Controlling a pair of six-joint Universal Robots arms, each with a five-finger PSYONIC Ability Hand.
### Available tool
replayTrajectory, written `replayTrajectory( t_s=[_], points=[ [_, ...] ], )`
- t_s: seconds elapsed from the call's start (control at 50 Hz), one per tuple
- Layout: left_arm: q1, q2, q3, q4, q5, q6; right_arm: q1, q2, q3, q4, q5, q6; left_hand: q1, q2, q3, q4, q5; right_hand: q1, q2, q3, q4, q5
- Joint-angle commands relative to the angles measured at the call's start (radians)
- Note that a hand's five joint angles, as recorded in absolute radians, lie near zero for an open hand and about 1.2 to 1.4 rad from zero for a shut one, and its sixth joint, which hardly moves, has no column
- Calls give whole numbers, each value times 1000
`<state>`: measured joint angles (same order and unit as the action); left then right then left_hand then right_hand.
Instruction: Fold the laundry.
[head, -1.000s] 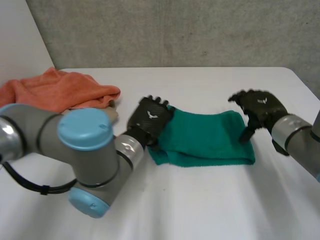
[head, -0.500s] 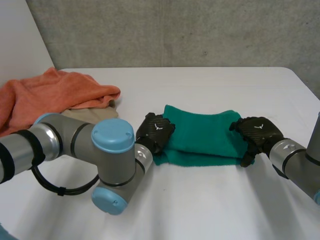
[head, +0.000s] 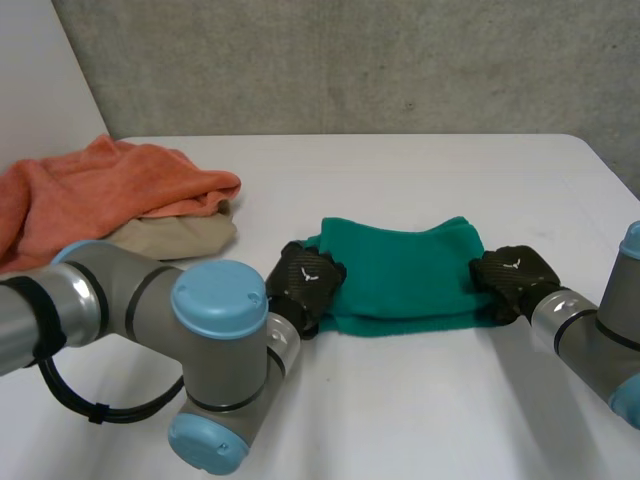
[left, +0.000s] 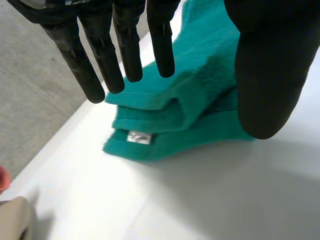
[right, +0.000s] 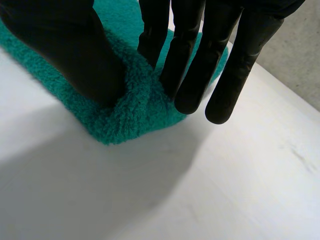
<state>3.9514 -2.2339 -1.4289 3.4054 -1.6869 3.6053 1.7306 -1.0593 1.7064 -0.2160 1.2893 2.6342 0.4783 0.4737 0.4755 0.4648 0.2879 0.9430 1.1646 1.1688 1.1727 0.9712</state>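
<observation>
so the green towel (head: 400, 270) lay folded in layers in the middle of the white counter (head: 400, 410), long side running across between the two arms; the left robot hand (head: 305, 280) sat at its left end and the right robot hand (head: 515, 278) at its right end, both low on the counter; in the left wrist view the fingers (left: 125, 45) were straight and spread over the stacked end of the towel, the thumb (left: 270, 80) apart on the other side, nothing clamped as far as i could see, so that one was released; a small white tag (left: 139, 137) showed on the towel's lower layer by the corner; in the right wrist view the thumb (right: 70, 50) was dug into the pile and a ridge of towel was bunched up between it and the straight fingers (right: 192, 65), so that one was grasping the towel's end; off at the far left of the counter an orange cloth (head: 100, 185) lay heaped, touching a beige cloth (head: 175, 238) just beside it, both well apart from the towel
</observation>
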Motion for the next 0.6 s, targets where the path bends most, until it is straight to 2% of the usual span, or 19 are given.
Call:
replayTrajectory(
  t_s=[0.02, 0.12, 0.2, 0.22, 0.3, 0.42, 0.44, 0.46, 0.5, 0.56, 0.6],
  points=[
    [20, 98, -34, -5, -31, -5, 4, -27, -28, 6, 73, -137, -12, -8, -9, 1, 4, 453, 232, 227, 224, 251],
    [64, 166, -57, -3, -31, -5, 27, -74, -100, 9, 93, -269, -24, -19, -21, -11, -8, 453, 232, 227, 224, 251],
    [81, 194, -62, -3, -31, -7, 174, -81, -175, 10, 84, -370, -42, -37, -39, -28, -26, 453, 232, 227, 224, 251],
    [86, 198, -64, -3, -31, -7, 257, -64, -209, 9, 73, -396, -42, -37, -39, -28, -26, 453, 232, 227, 224, 251],
    [111, 215, -68, -5, -33, -37, 421, 8, -257, -2, 62, -451, -50, -46, -48, -37, -35, 453, 232, 227, 224, 251],
    [129, 217, -76, -5, -31, -103, 532, 111, -255, 3, 2, -477, -71, -66, -68, -58, -55, 453, 232, 227, 224, 251],
    [131, 217, -76, -3, -30, -106, 535, 126, -257, 4, 11, -473, -77, -72, -74, -63, -61, 193, -29, -33, -37, -10],
    [137, 215, -70, -2, -30, -112, 534, 128, -257, 6, 18, -465, -100, -96, -97, -87, -84, -226, -447, -451, -455, -428],
    [141, 214, -64, -2, -30, -112, 530, 121, -251, 6, 22, -447, -135, -131, -133, -122, -120, -768, -990, -994, -998, -971],
    [140, 214, -44, 5, -27, -112, 518, 64, -240, 0, 30, -323, -165, -160, -162, -151, -149, -768, -990, -994, -998, -971],
    [132, 201, -6, 8, -27, -114, 456, -25, -231, 0, 30, -171, -174, -169, -171, -160, -158, -768, -990, -994, -998, -971]
  ],
)
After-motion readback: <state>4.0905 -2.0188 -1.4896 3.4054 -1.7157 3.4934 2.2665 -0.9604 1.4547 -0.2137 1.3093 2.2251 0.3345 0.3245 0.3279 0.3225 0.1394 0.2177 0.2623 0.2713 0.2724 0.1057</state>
